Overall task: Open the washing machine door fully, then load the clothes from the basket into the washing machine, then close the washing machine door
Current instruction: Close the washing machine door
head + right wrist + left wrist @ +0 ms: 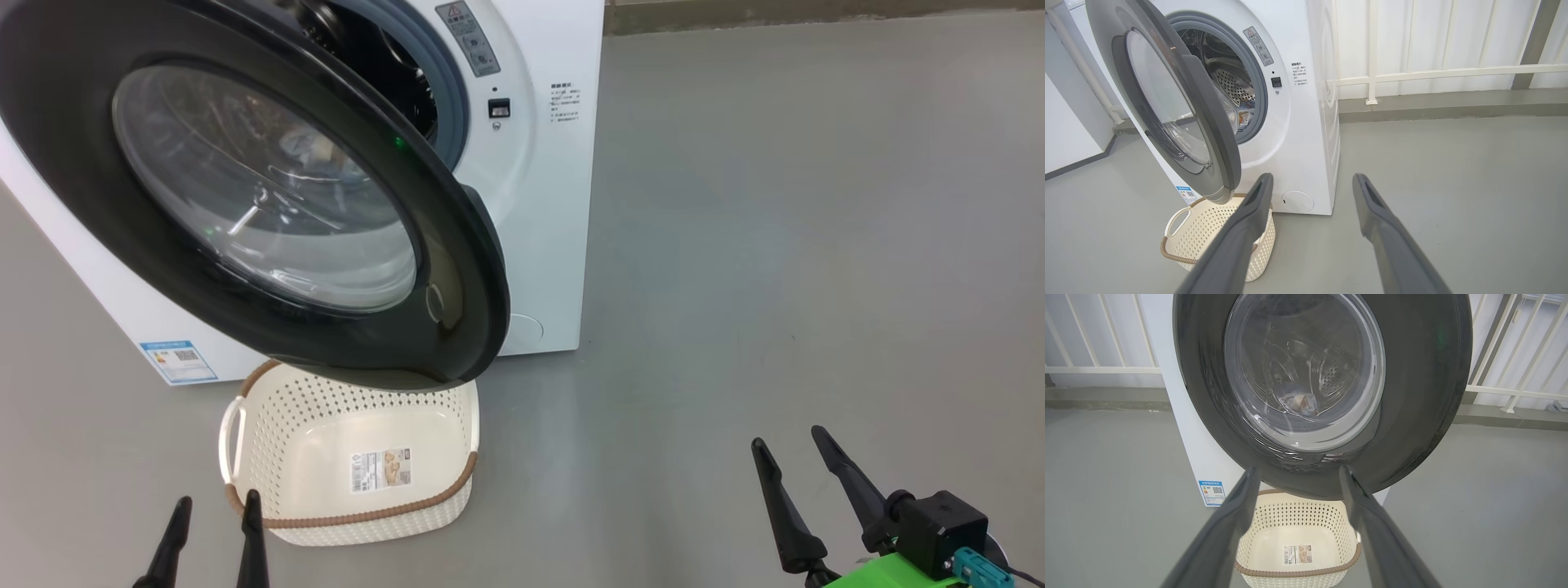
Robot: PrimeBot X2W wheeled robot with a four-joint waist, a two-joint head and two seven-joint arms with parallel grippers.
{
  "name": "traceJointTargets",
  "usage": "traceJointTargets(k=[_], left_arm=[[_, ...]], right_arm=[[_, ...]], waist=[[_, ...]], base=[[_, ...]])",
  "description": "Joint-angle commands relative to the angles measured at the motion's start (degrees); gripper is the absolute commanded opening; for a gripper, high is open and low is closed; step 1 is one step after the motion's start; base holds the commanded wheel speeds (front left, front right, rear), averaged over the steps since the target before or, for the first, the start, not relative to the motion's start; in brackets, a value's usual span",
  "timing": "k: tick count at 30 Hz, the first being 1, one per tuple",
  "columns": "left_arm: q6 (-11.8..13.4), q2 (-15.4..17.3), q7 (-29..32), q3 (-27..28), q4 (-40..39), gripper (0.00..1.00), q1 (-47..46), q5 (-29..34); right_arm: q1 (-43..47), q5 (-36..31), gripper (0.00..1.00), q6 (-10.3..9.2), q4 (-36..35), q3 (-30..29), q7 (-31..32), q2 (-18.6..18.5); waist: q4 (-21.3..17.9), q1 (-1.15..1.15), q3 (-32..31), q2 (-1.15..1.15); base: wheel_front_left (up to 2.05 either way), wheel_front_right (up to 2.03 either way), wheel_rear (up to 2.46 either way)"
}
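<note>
Basket [375, 514] empty, clothes [1299, 403] in the drum [1231, 83]: closing is my step. My left gripper [217, 498] and right gripper [789, 437] spread wide, empty. The door [457, 269], at eleven o'clock, needs pushing shut.

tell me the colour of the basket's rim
Brown, woven-look basket rim; shows best in the head view.

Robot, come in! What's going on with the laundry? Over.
Nothing gripped: left gripper, right gripper open. Now basket empty, clothes inside washing machine. Partly open washing machine door overhangs basket.
</note>
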Motion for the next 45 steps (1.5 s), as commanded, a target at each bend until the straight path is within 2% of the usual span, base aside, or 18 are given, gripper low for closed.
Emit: traceJointTargets(k=[1, 19, 20, 21, 35, 39, 45], left_arm=[[0.6, 1.0, -0.5, 1.7, -0.9, 1.00, -1.2, 0.6], [1.7, 1.3, -0.4, 0.8, -1.3, 1.00, -1.3, 1.0], [1.8, 1.3, -0.3, 0.7, -1.3, 1.00, -1.3, 1.0], [1.8, 1.2, -0.4, 0.7, -1.4, 1.00, -1.2, 0.9], [2.3, 1.0, -0.8, -0.2, -1.7, 1.00, -3.4, 1.1], [2.0, 0.4, -1.4, -1.0, -1.1, 1.00, -5.3, 1.1], [1.6, -0.2, -2.1, -1.7, -0.2, 1.00, -7.3, 1.1]], right_arm=[[-0.5, -0.4, 1.00, 0.16, -1.7, 1.6, 0.2, -0.2], [-0.5, -0.2, 1.00, 0.16, -1.7, 1.2, -0.1, -0.2], [-0.5, 0.0, 0.37, 0.16, -1.7, 1.1, -0.1, -0.2], [-0.5, 0.1, 0.00, 0.16, -1.6, 0.9, -0.1, -0.2], [-3.9, -1.4, 0.00, 0.16, -0.4, 1.7, 0.7, -0.2], [-8.9, -2.0, 0.00, 0.16, 3.4, 2.6, 0.4, -1.0], [-17.1, -1.7, 0.00, 0.16, 9.5, 3.9, -0.7, -4.2]], waist=[[0.0, 0.00, -0.1, 0.00], [0.5, 0.00, -0.1, 0.00], [0.5, 0.00, -0.1, 0.00], [0.5, 0.00, -0.1, 0.00], [2.0, 0.00, 2.8, 0.00], [3.7, 0.00, 4.6, 0.00], [6.4, 0.00, 6.9, 0.00]], base=[[0.00, 0.00, 0.00], [0.00, 0.00, 0.00], [0.00, 0.00, 0.00], [0.00, 0.00, 0.00], [0.00, 0.00, 0.00], [0.00, 0.00, 0.00], [0.00, 0.00, 0.00]])
